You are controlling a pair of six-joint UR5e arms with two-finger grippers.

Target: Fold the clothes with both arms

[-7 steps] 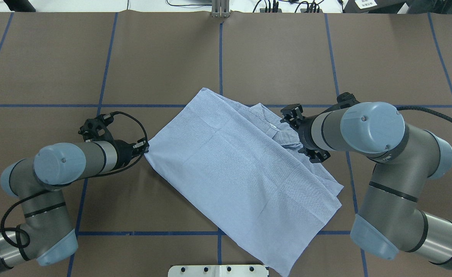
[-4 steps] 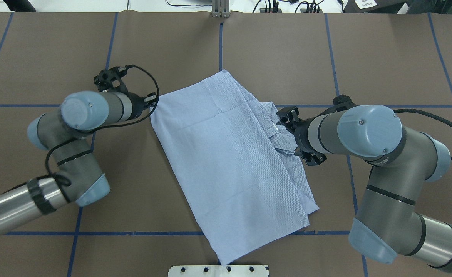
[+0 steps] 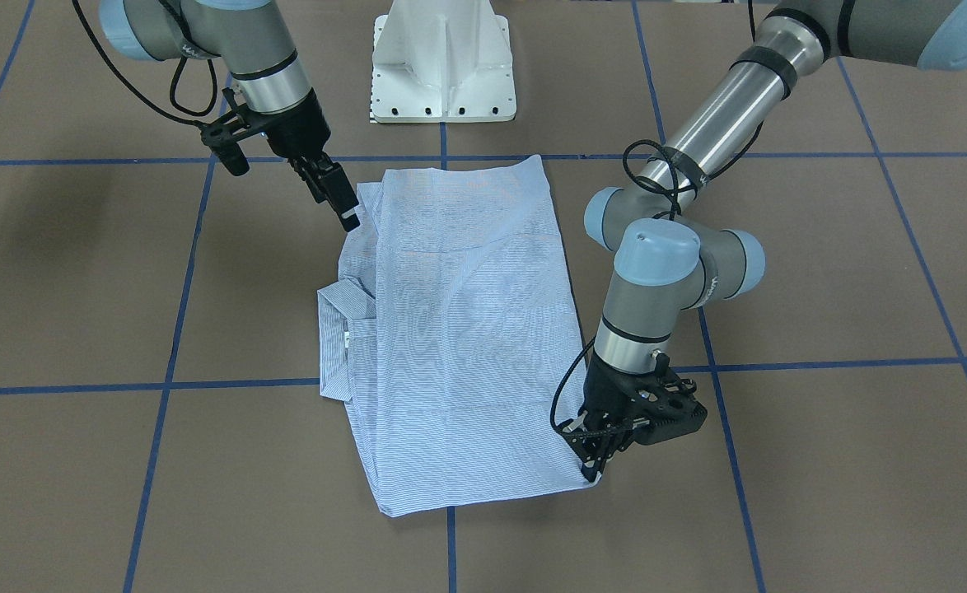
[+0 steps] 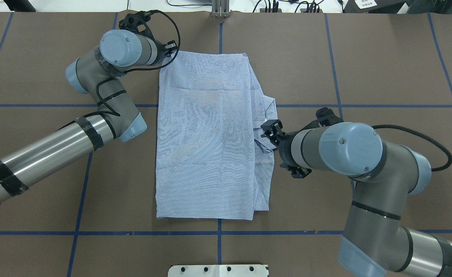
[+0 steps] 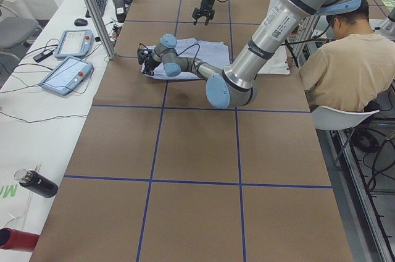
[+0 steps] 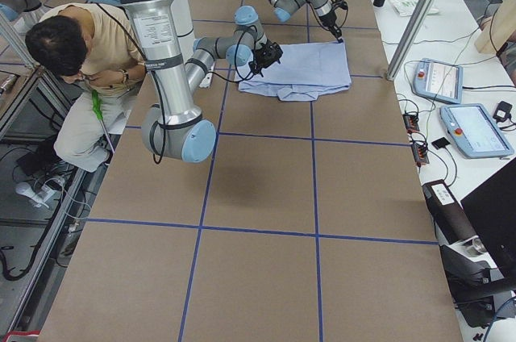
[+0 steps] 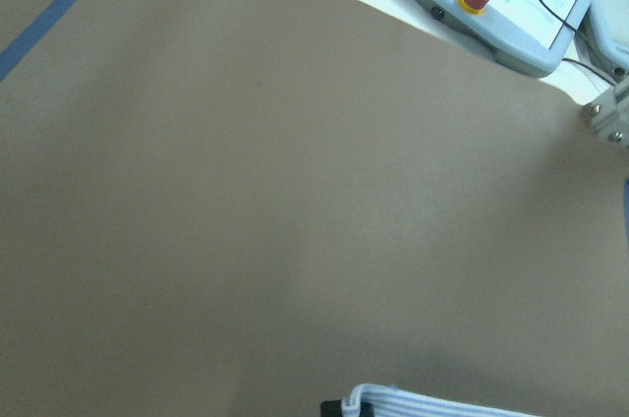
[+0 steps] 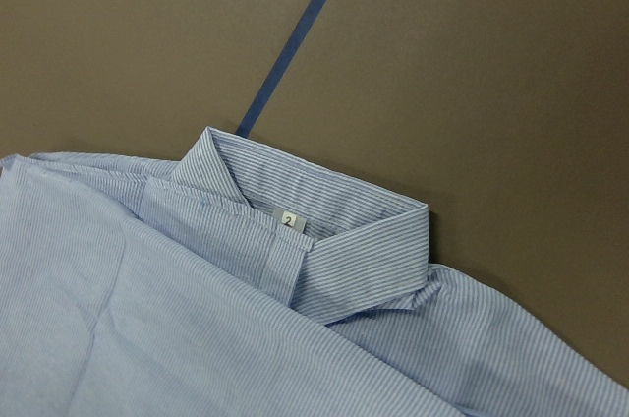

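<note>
Brown paper-covered table (image 4: 384, 57) with a blue tape grid; the striped shirt (image 4: 206, 146) lies flat mid-table as a long rectangle, sides apparently folded in, collar (image 8: 324, 240) poking out on the robot's right. Left gripper (image 3: 593, 471) is pinched onto the far left corner. Right gripper (image 3: 348, 216) sits at the near right edge, fingers are wide open; no cloth is between them. Judgement: lengthwise folds done, crosswise fold and right-edge tidy-up left.

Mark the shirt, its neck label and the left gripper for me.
shirt (image 4: 206, 146), overhead exterior view, middle of the flat top panel.
neck label (image 8: 289, 221), right wrist view, centre of the white tag.
left gripper (image 3: 593, 468), front-facing view, between its fingertips at the shirt's corner.
</note>
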